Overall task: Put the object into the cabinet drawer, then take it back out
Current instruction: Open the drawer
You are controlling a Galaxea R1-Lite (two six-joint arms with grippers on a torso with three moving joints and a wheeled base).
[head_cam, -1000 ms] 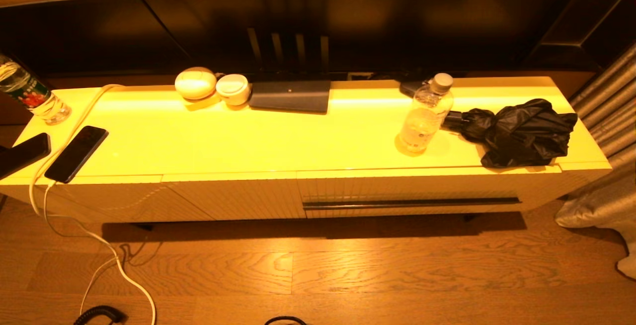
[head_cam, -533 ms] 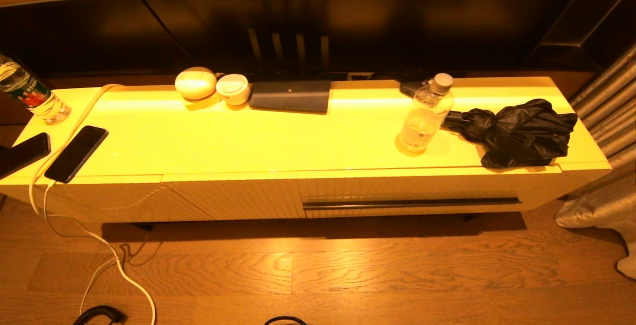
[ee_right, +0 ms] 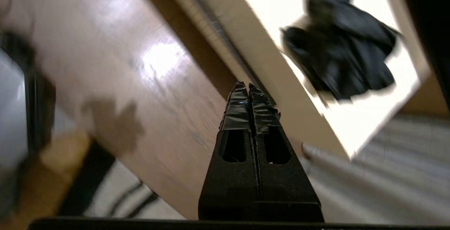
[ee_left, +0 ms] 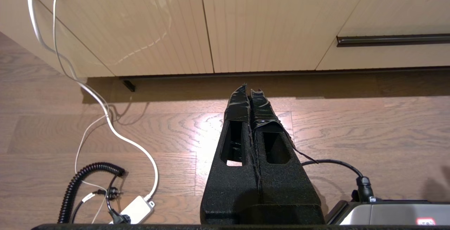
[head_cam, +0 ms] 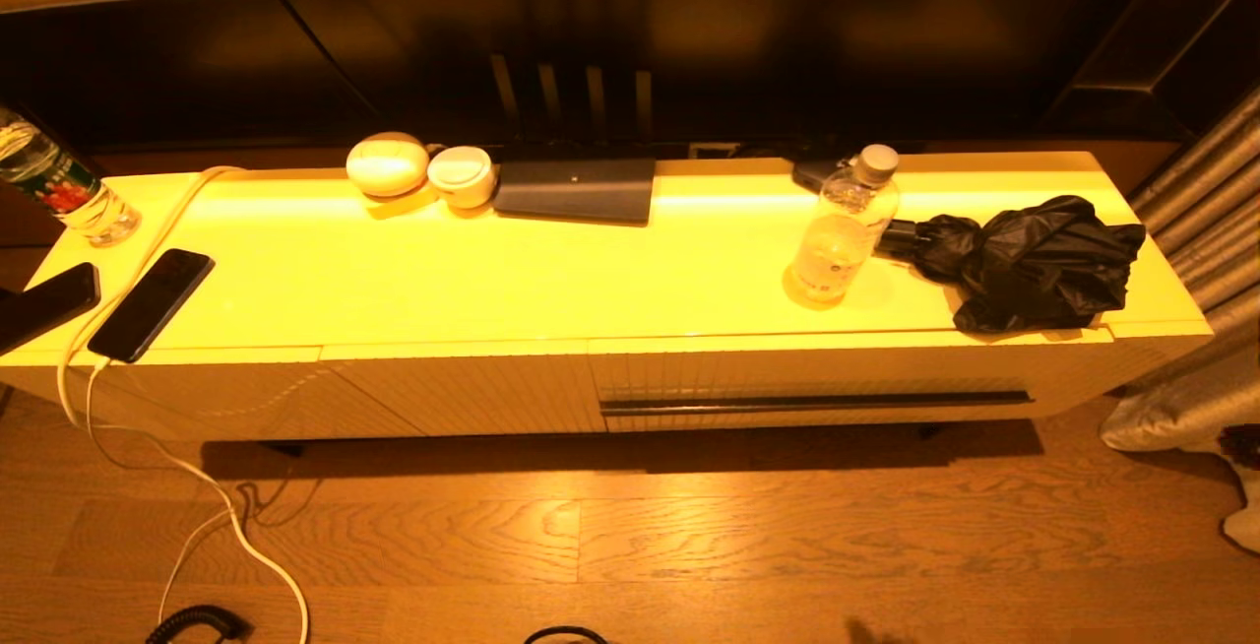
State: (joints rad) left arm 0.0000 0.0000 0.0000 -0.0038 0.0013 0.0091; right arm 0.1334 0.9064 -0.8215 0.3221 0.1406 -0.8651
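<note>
Red-and-green label on the bottle (head_cam: 57,191), its writing unreadable.

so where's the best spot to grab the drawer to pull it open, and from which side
Probably the long dark handle strip low on the drawer front. The ribbed face offers no other hold, and the drawer sits shut. Come at it from the floor side, straight on, hook the strip near its middle and pull evenly.

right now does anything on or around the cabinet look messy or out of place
The black umbrella lies crumpled, unfolded, at the right end of the cabinet top, its fabric reaching the front edge. A white cable trails from the phone down onto the floor. The drawer is shut.
</note>
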